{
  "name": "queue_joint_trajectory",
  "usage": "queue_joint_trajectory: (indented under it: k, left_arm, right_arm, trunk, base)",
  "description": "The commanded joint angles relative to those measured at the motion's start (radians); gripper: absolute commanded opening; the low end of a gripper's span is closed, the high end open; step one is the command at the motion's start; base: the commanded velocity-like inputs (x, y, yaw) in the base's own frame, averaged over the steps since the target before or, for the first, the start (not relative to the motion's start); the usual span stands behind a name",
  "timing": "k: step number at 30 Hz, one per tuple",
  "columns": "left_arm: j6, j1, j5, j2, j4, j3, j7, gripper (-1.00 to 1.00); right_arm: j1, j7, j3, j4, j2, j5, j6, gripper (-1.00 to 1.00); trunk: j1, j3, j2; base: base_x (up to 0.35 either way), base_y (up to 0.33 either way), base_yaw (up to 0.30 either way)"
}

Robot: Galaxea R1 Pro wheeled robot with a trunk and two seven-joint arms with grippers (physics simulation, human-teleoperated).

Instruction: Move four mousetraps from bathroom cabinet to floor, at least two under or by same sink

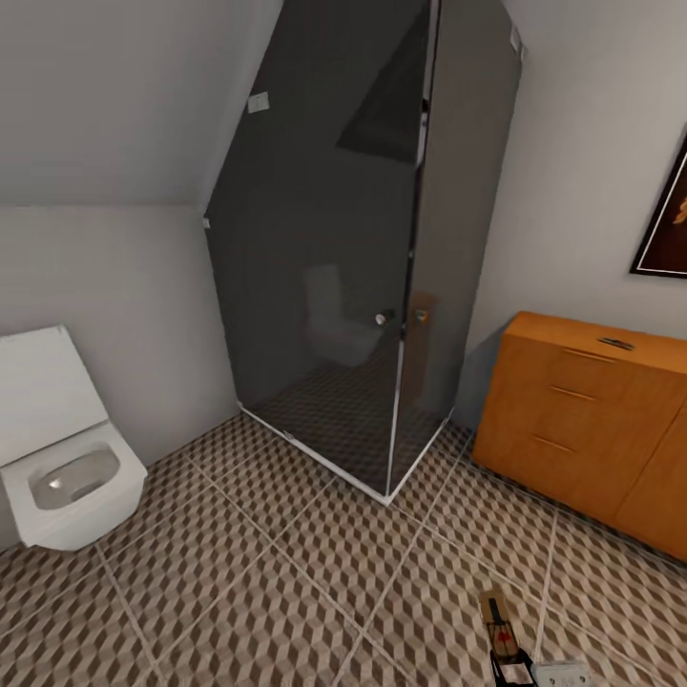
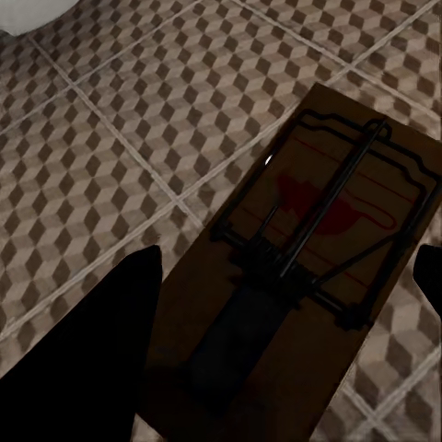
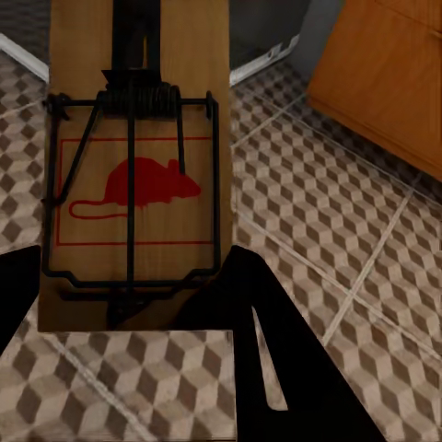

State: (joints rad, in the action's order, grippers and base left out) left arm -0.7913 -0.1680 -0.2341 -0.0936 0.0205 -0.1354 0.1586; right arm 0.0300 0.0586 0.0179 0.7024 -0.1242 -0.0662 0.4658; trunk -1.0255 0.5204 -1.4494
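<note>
head view: an orange-brown cabinet (image 1: 572, 420) with its drawers shut stands against the right wall, beside a dark glass shower (image 1: 363, 248). a white toilet (image 1: 67, 468) sits at left on the cube-patterned bathroom floor (image 1: 239, 582).

left wrist view: the left end effector (image 2: 276, 304) grips a mousetrap (image 2: 313, 249) above the tiles.

right wrist view: the right end effector (image 3: 129, 295) grips a second mousetrap (image 3: 138, 166) printed with a red mouse.

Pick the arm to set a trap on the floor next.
Right, slightly. The left gripper and right gripper each hold a trap over floor, but the right trap shows in the head view, so its drop can be watched.
</note>
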Motion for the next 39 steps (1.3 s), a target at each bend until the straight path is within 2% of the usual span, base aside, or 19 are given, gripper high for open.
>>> queue_joint_trajectory:
  k: [1,14,39]
  left_arm:
    - [-0.002,-0.001,-0.005,0.0,0.0,-0.009,0.004,-1.0]
    - [-0.002,-0.001,-0.005,0.0,-0.001,-0.009,0.004,-1.0]
    - [-0.002,-0.001,-0.005,0.0,-0.001,-0.009,0.004,-1.0]
  right_arm:
    - [0.0,0.003,0.001,0.0,0.0,-0.004,0.002,-1.0]
    - [0.0,0.003,0.001,0.0,0.0,-0.004,0.002,-1.0]
    - [-0.001,0.003,0.001,-0.004,0.0,-0.004,0.002,-1.0]
  trunk:
    - [0.001,0.002,-0.001]
    - [0.001,0.009,-0.001]
    - [0.001,0.023,-0.001]
  base:
    - [-0.265,0.175,0.27]
    - [-0.272,0.162,0.27]
    - [-0.317,0.081,0.27]
